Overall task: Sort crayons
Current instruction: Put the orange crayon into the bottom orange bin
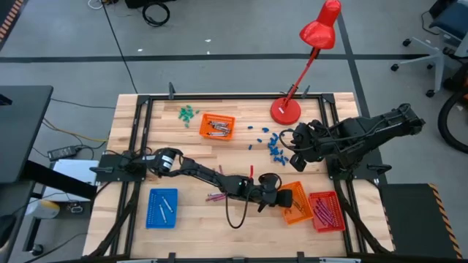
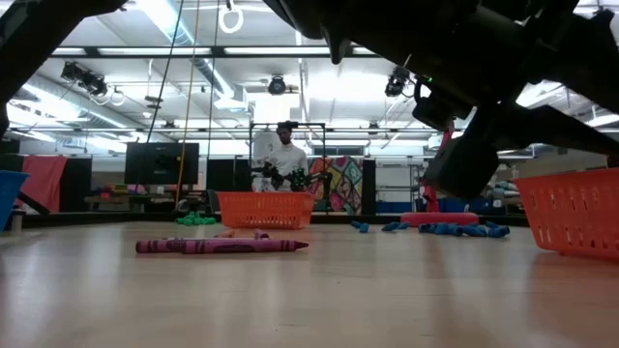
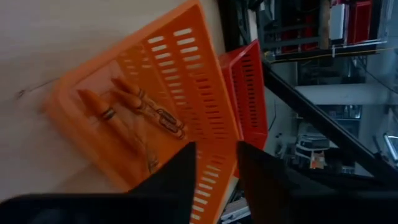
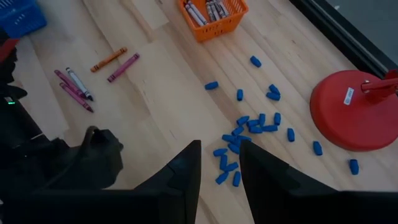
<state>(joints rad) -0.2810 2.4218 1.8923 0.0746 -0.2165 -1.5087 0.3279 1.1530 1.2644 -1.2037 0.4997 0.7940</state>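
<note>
My left gripper [image 3: 216,180] stands open over the near-right orange tray [image 3: 186,74], at its edge [image 1: 281,199], with nothing between its fingers. Three orange crayons [image 3: 146,106] lie flat on that tray's floor. Loose crayons, purple, magenta, orange and grey-white, lie on the wood at mid-table [image 4: 76,87] [image 2: 222,246] [image 1: 217,196]. My right gripper [image 4: 221,180] hangs open and empty above the scattered blue pieces [image 4: 249,127], at the table's right side [image 1: 298,150].
A red tray [image 1: 327,212] adjoins the orange one at the near right. A blue tray [image 1: 162,207] sits near left, another orange tray [image 1: 217,126] with crayons at the far middle. Green pieces [image 1: 189,113] lie far left. A red lamp base [image 1: 285,109] stands far right.
</note>
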